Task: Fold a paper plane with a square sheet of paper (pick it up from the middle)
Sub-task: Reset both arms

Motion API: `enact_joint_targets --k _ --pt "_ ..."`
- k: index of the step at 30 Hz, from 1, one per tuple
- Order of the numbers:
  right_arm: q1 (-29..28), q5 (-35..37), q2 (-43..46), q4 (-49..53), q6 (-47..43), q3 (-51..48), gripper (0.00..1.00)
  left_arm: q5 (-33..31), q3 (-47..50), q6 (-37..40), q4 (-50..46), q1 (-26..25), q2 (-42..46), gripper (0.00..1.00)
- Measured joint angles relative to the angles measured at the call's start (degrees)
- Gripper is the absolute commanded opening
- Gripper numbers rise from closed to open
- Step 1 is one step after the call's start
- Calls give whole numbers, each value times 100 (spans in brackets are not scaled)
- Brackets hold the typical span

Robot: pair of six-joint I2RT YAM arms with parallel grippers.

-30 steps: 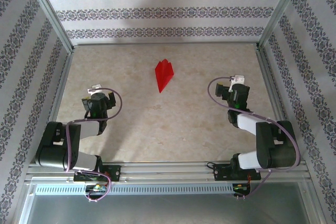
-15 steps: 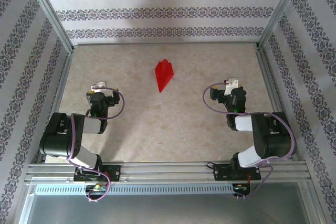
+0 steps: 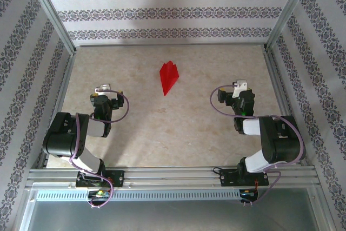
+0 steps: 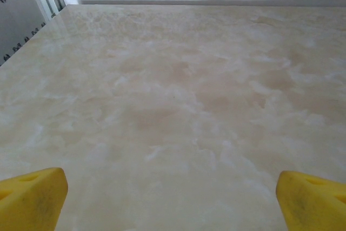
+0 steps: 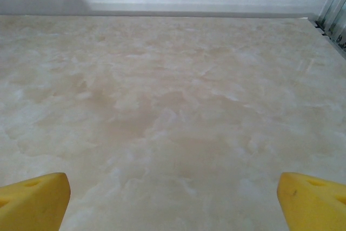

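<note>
Toward the far middle of the tabletop [image 3: 173, 128] lies the paper plane [image 3: 168, 77]: bright red, a narrow dart. Its sharp tip points at the near edge and its wider end faces the back wall [image 3: 173, 12]. It rests flat on the beige marbled surface, untouched, roughly centred L-R. It's well apart from both arms and farther back than either.

The left arm [image 3: 65, 142] is folded back on the near L side, w/ its wrist aimed at the back wall. The left jaws are spread wide and grip nothing. From the L wrist cam, its yellow fingertips [image 4: 32, 198] sit at the two bottom corners, w/ bare tabletop between them.

The right arm [image 3: 278, 144] mirrors it on the near R side. The right jaws are also gaping wide and hold nothing. From the R wrist cam, yellow fingertips [image 5: 33, 201] sit at each lower corner over bare marble.

A purple cable [image 3: 123, 106] loops by each wrist. Both bases are bolted to the alu rail [image 3: 173, 174] at the near edge, and patterned panels enclose the sides.
</note>
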State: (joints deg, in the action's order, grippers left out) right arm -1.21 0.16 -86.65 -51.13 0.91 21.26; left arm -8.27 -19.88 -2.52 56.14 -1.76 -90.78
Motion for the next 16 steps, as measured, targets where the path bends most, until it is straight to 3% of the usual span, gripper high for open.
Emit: enact_joint_targets --k 16 --pt "0 0 -2 7 20 0 98 597 -179 153 -175 13 -4 99"
